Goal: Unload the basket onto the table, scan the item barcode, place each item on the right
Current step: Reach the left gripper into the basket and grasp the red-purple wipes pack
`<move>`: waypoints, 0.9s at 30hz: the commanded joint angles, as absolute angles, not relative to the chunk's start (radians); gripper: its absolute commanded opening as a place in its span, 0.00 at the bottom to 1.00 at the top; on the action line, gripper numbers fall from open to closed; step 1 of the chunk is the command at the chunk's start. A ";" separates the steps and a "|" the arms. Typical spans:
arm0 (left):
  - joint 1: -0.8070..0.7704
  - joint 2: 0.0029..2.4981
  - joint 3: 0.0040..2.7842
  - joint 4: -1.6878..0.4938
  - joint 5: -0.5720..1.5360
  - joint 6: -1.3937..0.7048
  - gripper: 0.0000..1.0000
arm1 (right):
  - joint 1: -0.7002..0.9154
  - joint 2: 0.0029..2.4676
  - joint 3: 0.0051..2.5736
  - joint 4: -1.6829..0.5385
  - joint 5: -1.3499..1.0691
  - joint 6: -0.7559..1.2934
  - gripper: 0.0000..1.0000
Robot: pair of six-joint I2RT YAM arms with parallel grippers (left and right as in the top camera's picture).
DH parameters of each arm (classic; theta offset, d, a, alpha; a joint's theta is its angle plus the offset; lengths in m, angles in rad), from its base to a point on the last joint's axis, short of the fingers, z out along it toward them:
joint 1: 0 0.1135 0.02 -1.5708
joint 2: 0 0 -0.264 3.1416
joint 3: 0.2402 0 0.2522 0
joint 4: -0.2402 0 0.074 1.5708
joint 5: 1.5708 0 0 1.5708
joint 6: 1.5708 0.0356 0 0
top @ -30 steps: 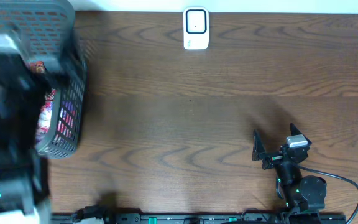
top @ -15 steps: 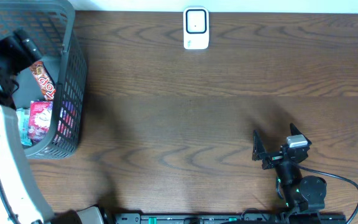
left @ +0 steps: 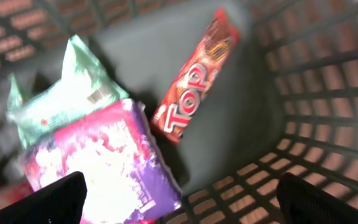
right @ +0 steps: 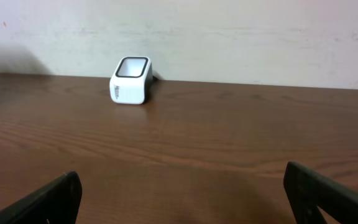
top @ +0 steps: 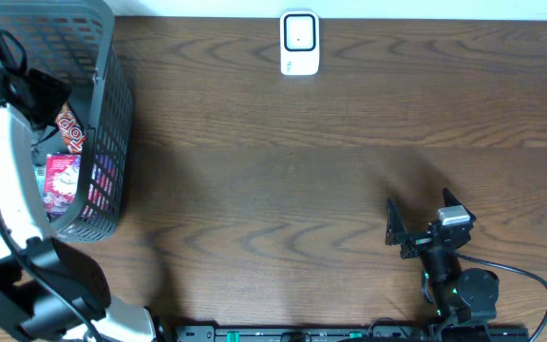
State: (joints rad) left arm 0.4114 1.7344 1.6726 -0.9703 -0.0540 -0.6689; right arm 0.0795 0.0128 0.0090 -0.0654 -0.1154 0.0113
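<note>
Inside one basket [top: 112,114] at least four items are lying: red bar [left: 194,78], green packet [left: 61,99], pink packet [left: 104,162], red packet. Over them the left gripper [left: 179,202] is hovering; the right gripper [top: 423,217] is facing one scanner [top: 299,43] across the desk [top: 283,171]. Both are gaping wide, empty.

Mock shop checkout, staged on a robot test bench. White barcode scanner [top: 299,43] stands on wood-grain table [top: 302,171], plain pale wall [right: 229,31] just behind it. Well left of scanner in overhead view: grey plastic shopping basket [top: 114,123] holding sealed snack packets [left: 194,78].
</note>
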 commanded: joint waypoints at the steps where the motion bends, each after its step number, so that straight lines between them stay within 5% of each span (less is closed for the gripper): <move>1: 0.414 1.793 1.682 -1.001 -0.081 -0.719 0.98 | 0.080 0.009 0.006 -0.067 -0.114 0.014 0.99; 7: 0.413 1.892 1.666 -1.105 -0.182 -0.861 0.98 | 0.080 0.009 0.006 -0.067 -0.114 0.014 0.99; 27: 0.335 2.122 1.654 -1.132 -0.234 -0.851 0.99 | 0.080 0.009 0.006 -0.067 -0.114 0.014 0.99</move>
State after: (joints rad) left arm 0.3305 2.0911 1.6665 -1.1164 -0.1978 -0.8413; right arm 0.0795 0.0128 0.0090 -0.0650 -0.1154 0.0113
